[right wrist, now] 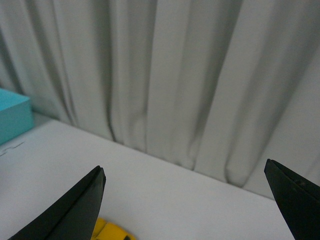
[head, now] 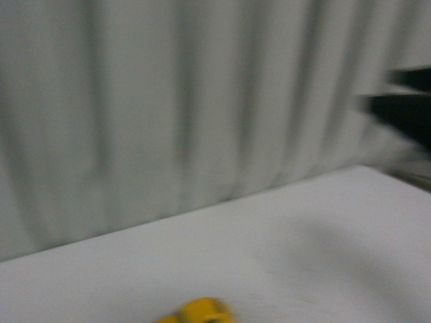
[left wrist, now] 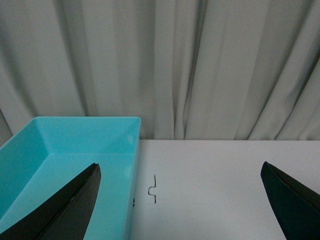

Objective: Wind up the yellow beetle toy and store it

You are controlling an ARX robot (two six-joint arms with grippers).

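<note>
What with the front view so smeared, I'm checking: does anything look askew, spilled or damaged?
Nothing spilled or broken shows. The front view is blurred and its table edge slants; the toy is cut off at its lower edge. One small dark mark sits on the table near the bin.

Front view smeared by motion blur, wrist views sharper, soft dim even light

The front camera looks low over the tabletop (head: 283, 256) toward the curtain (head: 168, 101). Both wrist cameras face it too, and the right one shares the yellow beetle toy (head: 199, 311).
</note>
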